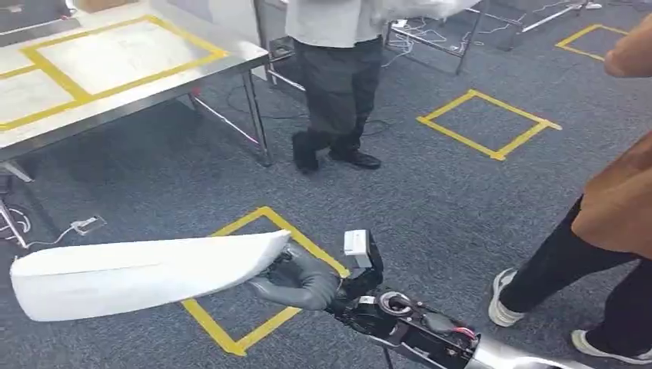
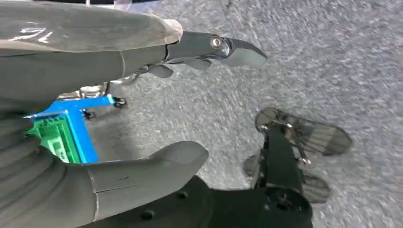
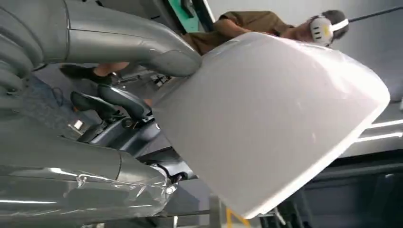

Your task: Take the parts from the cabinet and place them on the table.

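Observation:
My right hand (image 1: pixel 301 278) grips one end of a long white curved part (image 1: pixel 146 273), which sticks out to the left above the carpet. In the right wrist view the same white part (image 3: pixel 275 118) is clamped between the thick grey thumb (image 3: pixel 138 45) and the darker fingers (image 3: pixel 119 102). The steel table (image 1: pixel 115 104) with yellow tape outlines stands at the upper left, well away from the part. In the left wrist view my left hand (image 2: pixel 157 109) hangs over the carpet with its fingers apart and nothing in it.
One person in dark trousers (image 1: pixel 337 92) stands by the table's right corner. Another person in a brown top (image 1: pixel 615 223) stands close on my right. Yellow tape squares (image 1: pixel 486 123) mark the grey carpet. A blue and green cart (image 2: pixel 66 130) stands on the floor.

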Robot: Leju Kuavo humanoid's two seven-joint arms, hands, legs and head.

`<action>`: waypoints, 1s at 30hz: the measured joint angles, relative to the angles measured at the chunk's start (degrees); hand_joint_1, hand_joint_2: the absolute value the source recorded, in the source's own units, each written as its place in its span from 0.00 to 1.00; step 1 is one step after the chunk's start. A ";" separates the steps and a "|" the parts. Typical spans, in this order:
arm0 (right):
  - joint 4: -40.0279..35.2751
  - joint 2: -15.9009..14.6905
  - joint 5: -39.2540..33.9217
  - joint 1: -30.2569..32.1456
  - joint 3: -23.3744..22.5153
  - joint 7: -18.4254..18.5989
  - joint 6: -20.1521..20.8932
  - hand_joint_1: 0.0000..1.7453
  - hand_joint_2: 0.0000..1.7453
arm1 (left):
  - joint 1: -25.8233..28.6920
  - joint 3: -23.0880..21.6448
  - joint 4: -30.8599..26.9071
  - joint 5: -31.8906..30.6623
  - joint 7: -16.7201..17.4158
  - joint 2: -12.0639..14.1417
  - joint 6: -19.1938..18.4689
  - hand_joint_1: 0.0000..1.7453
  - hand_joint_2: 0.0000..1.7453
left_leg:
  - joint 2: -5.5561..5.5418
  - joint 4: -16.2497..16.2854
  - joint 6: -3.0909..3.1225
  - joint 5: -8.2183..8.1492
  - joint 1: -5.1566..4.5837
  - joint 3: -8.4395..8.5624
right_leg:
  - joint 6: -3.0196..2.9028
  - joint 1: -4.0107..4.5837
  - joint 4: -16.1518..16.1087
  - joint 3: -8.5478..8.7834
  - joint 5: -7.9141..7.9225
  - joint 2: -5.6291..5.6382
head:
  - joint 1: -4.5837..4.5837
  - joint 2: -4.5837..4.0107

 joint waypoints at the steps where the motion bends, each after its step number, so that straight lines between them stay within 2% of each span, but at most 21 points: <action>1: -0.02 0.02 0.00 -0.10 0.00 -0.02 0.02 1.00 1.00 | -0.09 0.00 0.00 -0.02 0.00 0.00 0.00 0.00 1.00 | -0.15 0.26 -0.31 0.00 0.00 -0.48 | -0.47 0.11 -0.97 0.90 -0.54 0.00 | -0.02 0.02; 3: -0.02 0.00 0.02 0.16 -0.02 0.02 -0.02 1.00 1.00 | 0.00 0.00 0.00 0.00 0.00 0.00 0.00 0.00 1.00 | -0.02 -0.07 -0.96 0.27 0.21 -0.60 | -0.92 0.31 -0.49 0.43 -0.53 0.19 | -0.30 0.02; 5: -0.13 0.07 0.04 0.15 -0.02 0.02 0.00 1.00 1.00 | 0.02 -0.02 0.00 -0.04 0.02 -0.02 0.00 0.00 1.00 | 0.33 0.78 -1.73 -0.62 0.40 -0.37 | -1.75 -0.05 -1.47 1.30 -0.29 0.12 | -0.52 0.02; 6: -0.17 0.07 0.09 0.01 -0.02 0.04 0.00 1.00 1.00 | -0.05 -0.02 0.00 -0.04 0.02 -0.04 0.00 0.00 1.00 | 0.49 3.62 -1.83 -2.07 0.39 -1.85 | -2.03 -0.01 -1.69 1.51 -0.33 0.01 | -1.18 0.02; 8: -0.17 0.09 0.31 0.08 -0.02 0.22 0.00 1.00 1.00 | -0.23 -0.02 0.00 -0.02 0.02 -0.07 0.00 0.00 1.00 | 0.49 13.62 -2.05 -6.08 0.39 -7.60 | -2.49 0.16 -1.70 1.51 -0.52 -0.36 | -2.07 0.02; 9: -0.17 0.09 0.55 0.23 -0.02 0.33 0.00 1.00 1.00 | -0.12 -0.02 0.00 0.02 0.02 -0.09 0.04 0.00 1.00 | 0.49 18.05 -2.12 -7.23 0.41 -10.43 | -2.65 0.24 -1.70 1.53 -0.66 -0.43 | -2.27 0.02; 10: -0.18 0.09 0.66 0.35 -0.02 0.44 0.00 1.00 1.00 | 0.03 -0.02 0.00 0.07 0.04 -0.09 0.07 0.00 1.00 | 0.49 19.89 -2.17 -6.90 0.41 -12.05 | -2.72 0.27 -1.69 1.65 -0.78 -0.41 | -2.31 0.02; 11: -0.17 0.09 0.70 0.40 0.00 0.55 0.02 1.00 1.00 | 0.19 -0.02 0.00 0.07 0.07 -0.11 0.09 0.00 1.00 | 0.50 18.89 -2.15 -5.25 0.42 -12.16 | -2.75 0.27 -1.70 1.84 -0.94 -0.37 | -2.45 0.02; 12: -0.17 0.09 0.74 0.39 0.00 0.59 0.02 1.00 1.00 | 0.26 -0.02 0.00 0.07 0.07 -0.07 0.15 0.00 1.00 | 0.50 15.18 -2.10 -2.40 0.42 -10.89 | -2.66 0.22 -1.69 2.13 -1.17 -0.29 | -2.67 0.02; 14: -0.17 0.09 0.77 0.37 0.00 0.57 0.02 1.00 1.00 | 0.21 -0.02 0.00 0.07 0.07 0.02 0.15 0.00 1.00 | 0.75 3.83 -1.92 3.59 0.47 -5.94 | -2.18 0.14 -1.68 2.93 -1.78 -0.27 | -2.95 0.02; 15: -0.17 0.09 0.81 0.34 0.00 0.57 0.02 1.00 1.00 | 0.17 -0.02 0.00 0.07 0.07 -0.07 0.15 0.00 1.00 | 1.15 1.04 -1.78 3.32 0.40 -4.73 | -1.75 0.57 -1.55 2.95 -2.15 -0.27 | -3.34 0.02; 16: -0.20 0.09 0.83 0.31 -0.02 0.59 0.02 1.00 1.00 | -0.01 -0.02 0.00 0.07 0.07 -0.04 0.15 0.00 1.00 | 0.84 0.92 -1.23 3.25 0.27 -4.79 | -1.52 0.74 -1.49 2.91 -2.46 -0.18 | -3.50 0.02; 18: -0.20 0.09 0.87 0.31 -0.02 0.61 0.02 1.00 1.00 | 0.06 -0.02 0.00 0.07 0.07 -0.09 0.15 0.00 1.00 | 0.74 1.13 -0.51 2.75 0.15 -4.77 | -1.02 0.71 -1.73 3.18 -2.75 -0.21 | -2.69 0.02; 20: -0.28 0.09 0.90 0.33 -0.04 0.66 0.02 1.00 1.00 | 0.08 -0.02 0.00 0.07 0.07 -0.11 0.15 0.00 1.00 | 0.67 0.84 0.31 2.68 0.34 -4.25 | -0.23 0.30 -1.14 3.02 -3.32 -0.21 | -2.62 0.02; 21: -0.33 0.09 0.90 0.27 -0.09 0.66 0.02 1.00 1.00 | 0.09 -0.02 0.00 0.07 0.07 -0.11 0.15 0.00 1.00 | 0.75 0.84 0.76 2.38 0.30 -3.85 | -0.11 0.31 1.34 2.27 -4.78 -0.22 | -2.23 0.02; 24: -0.33 0.07 1.09 0.45 -0.11 0.70 0.02 1.00 1.00 | 0.03 -0.02 0.00 0.07 0.07 -0.02 0.15 0.00 1.00 | 0.73 0.88 1.46 1.77 -0.05 -3.10 | 0.05 0.33 16.27 -5.30 -10.72 -0.21 | -1.27 0.02; 25: -0.33 0.07 1.27 0.59 -0.11 0.74 0.02 1.00 1.00 | 0.05 -0.02 0.00 0.07 0.07 -0.02 0.15 0.00 1.00 | 0.66 0.88 1.51 1.51 -0.22 -2.82 | 0.00 0.34 18.90 -7.10 -10.82 -0.21 | -1.07 0.02; 26: -0.33 0.07 1.51 0.66 -0.09 0.74 0.00 1.00 1.00 | 0.13 -0.02 0.00 0.07 0.07 -0.02 0.15 0.00 1.00 | 0.57 0.88 1.51 1.19 -0.36 -2.38 | -0.27 0.39 18.39 -7.54 -9.42 -0.21 | -0.92 0.02; 27: -0.33 0.07 1.75 0.65 -0.09 0.76 0.00 1.00 1.00 | 0.19 -0.02 0.00 0.07 0.07 -0.02 0.15 0.00 1.00 | 0.46 0.89 1.52 0.84 -0.48 -1.86 | -0.66 0.56 15.31 -6.62 -6.80 -0.20 | -0.72 0.02; 29: -0.35 0.07 1.81 0.58 -0.09 0.76 -0.07 1.00 1.00 | 0.15 -0.02 0.00 0.07 0.07 -0.07 0.15 0.00 1.00 | 0.06 0.87 1.40 0.07 -0.70 -0.54 | -1.91 1.17 4.26 -2.35 0.10 0.12 | -0.24 0.02; 30: -0.33 0.07 1.84 0.57 -0.11 0.76 -0.07 1.00 1.00 | 0.25 -0.02 0.00 0.07 0.07 -0.26 0.15 0.00 1.00 | -0.12 0.73 1.29 -0.23 -0.57 -0.31 | -2.61 1.39 1.38 -0.91 0.49 0.98 | -0.17 0.02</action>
